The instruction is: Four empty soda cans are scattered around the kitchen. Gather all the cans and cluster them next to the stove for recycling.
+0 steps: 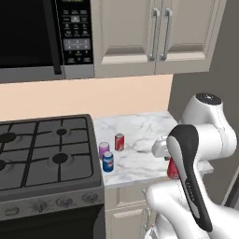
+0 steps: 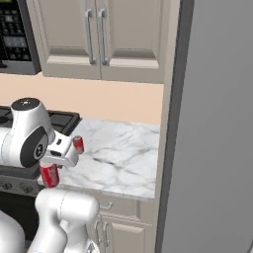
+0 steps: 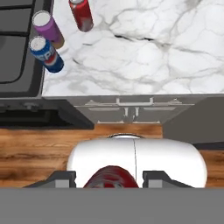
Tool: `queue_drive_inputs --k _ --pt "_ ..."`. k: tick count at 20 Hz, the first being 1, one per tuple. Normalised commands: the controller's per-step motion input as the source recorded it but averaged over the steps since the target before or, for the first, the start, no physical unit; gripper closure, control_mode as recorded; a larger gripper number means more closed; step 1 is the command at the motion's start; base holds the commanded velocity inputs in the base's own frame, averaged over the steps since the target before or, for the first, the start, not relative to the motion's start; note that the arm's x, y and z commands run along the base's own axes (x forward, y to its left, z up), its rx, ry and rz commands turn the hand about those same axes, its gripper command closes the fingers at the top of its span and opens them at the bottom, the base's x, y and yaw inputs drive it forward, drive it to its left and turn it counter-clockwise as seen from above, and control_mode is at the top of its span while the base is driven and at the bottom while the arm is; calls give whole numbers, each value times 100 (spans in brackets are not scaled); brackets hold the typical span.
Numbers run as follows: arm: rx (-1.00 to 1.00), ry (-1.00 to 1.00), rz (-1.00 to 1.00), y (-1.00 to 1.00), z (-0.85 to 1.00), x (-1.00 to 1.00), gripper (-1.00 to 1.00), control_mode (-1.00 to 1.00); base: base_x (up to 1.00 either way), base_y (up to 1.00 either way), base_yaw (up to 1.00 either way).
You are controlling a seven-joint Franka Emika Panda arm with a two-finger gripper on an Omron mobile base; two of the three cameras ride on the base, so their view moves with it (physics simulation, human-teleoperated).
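White marble counter (image 1: 140, 126): veined top, set between the large black gas stove (image 1: 42, 154) on the left and a tall grey panel (image 2: 217, 123) on the right.

Cans on the counter, three, all upright, clustered at its left edge just beside the stove:
- purple-pink cylindrical soda can (image 1: 103, 150), nearest the stove;
- blue soda can with white lettering (image 1: 108, 161), just in front of the purple one, near the counter's front edge;
- red soda can with a silvery top (image 1: 119, 142), slightly right and farther back.

Fourth can: second red soda can (image 1: 172, 169), closed between the two dark fingers of the gripper (image 3: 111, 177), carried in front of the counter's near edge, right of the cluster and apart from it.

Surroundings: beige wall cabinets (image 1: 154, 32) above; black microwave (image 1: 42, 37) over the stove; beige drawer fronts (image 3: 131, 109) below the counter; wood floor (image 3: 39, 148). The robot's own white arm hides part of the counter's right end from the left base view.
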Motion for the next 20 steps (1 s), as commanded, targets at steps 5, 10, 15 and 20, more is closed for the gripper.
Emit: queue_drive_inputs --k 5,10,15,20 --pt "0 0 0 0 0 0 100 100 40 0 -1" --pt "0 0 0 0 0 0 100 100 0 0 0" --pt "0 0 0 0 0 0 100 100 0 0 0" --pt "0 0 0 0 0 0 100 -100 0 0 0"
